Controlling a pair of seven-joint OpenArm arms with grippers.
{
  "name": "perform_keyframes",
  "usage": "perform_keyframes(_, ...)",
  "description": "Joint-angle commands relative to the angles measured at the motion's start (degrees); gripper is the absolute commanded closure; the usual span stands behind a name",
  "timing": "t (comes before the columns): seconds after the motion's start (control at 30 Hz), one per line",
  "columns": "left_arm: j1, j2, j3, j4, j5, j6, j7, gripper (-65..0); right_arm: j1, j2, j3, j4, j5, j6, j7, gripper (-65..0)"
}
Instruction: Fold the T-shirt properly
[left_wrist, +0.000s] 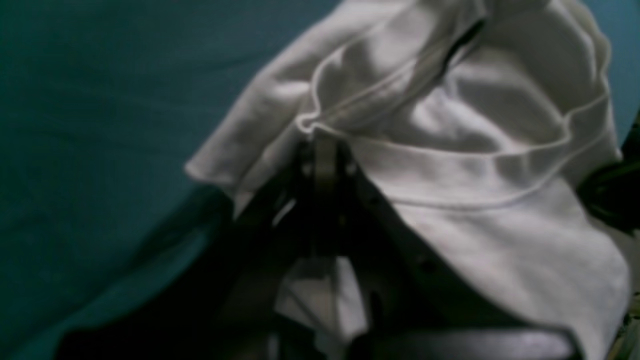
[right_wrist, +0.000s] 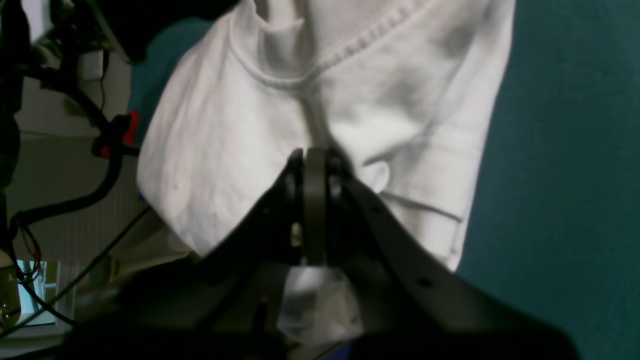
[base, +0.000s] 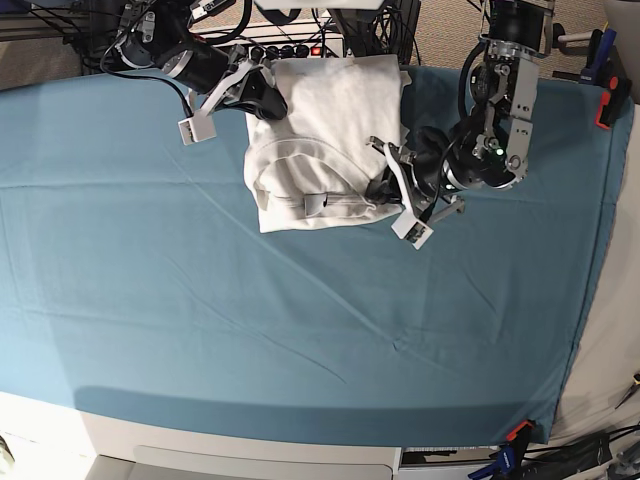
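Note:
The white T-shirt (base: 325, 120) lies bunched and partly folded on the teal cloth (base: 300, 330) at the table's far middle, its collar and tag toward the near side. My left gripper (base: 378, 190) is at the shirt's near right corner. In the left wrist view it (left_wrist: 325, 145) is shut on a stitched edge of the T-shirt (left_wrist: 475, 165). My right gripper (base: 266, 104) is at the shirt's far left edge. In the right wrist view it (right_wrist: 315, 162) is shut on a fold of the T-shirt (right_wrist: 225, 140).
The teal cloth covers the whole table (left_wrist: 100, 100) (right_wrist: 575, 150). A power strip and cables (base: 300, 45) sit just past the far edge behind the shirt. Red clamps (base: 607, 105) (right_wrist: 127, 130) hold the cloth at the table edges.

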Motion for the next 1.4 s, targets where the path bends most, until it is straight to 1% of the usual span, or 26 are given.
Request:
perform_keyframes(0.0,-0.76,-0.07,-0.11,-0.20,-0.37,-0.02,-1.25,0.0,-0.17,0.04,0.02,0.94,0.98,0.11,0.07,0.0)
perform_keyframes(0.17,-0.79,-0.07,-0.11,-4.26,-0.15,-0.07,-1.31,0.0,-0.17,0.04,0.04,0.96,0.90,0.02,-0.22,0.0)
perform_keyframes(0.27,-0.79,-0.07,-0.11,-4.87,-0.15,-0.09,-1.70,0.0,-0.15,0.22,0.04,0.98,-0.42,-0.98,-0.15,0.0)
perform_keyframes(0.4,-1.07,-0.07,-0.11,-4.87,-0.13,-0.09,-1.68,0.0,-0.15,2.45,0.24,1.42,-0.81,-0.98,-0.28,0.0)
perform_keyframes(0.53,-1.09,-0.07,-0.11,-4.87,-0.15,-0.09,-1.68,0.0,-0.15,3.39,1.88,3.37,-1.79,-0.98,-0.26,0.0)
perform_keyframes(0.83,-1.27,-0.07,-0.13,-4.74,-0.17,-0.07,-1.77,0.0,-0.20,3.91,7.72,6.03,-1.77,-1.05,-0.63,0.0)
perform_keyframes(0.97,-2.58,-0.09,-0.15,-4.74,-0.13,-0.17,-2.56,0.0,-0.52,4.50,7.96,6.03,-1.75,-1.16,-0.59,0.0)
perform_keyframes(1.1,-4.55,-0.07,-0.15,-4.74,-0.13,0.66,-2.75,0.0,-1.01,4.48,7.93,6.03,-1.36,-1.16,-0.61,0.0)
perform_keyframes(1.23,-5.70,-0.07,-0.15,-4.74,1.75,1.64,-3.61,0.0,-0.96,4.48,7.93,6.03,-1.36,-1.16,-0.55,0.0)
perform_keyframes(1.37,-6.12,-0.09,-0.15,-4.74,6.01,3.06,-5.40,0.0,-0.96,4.50,7.96,6.03,-1.38,-1.11,-0.35,0.0)
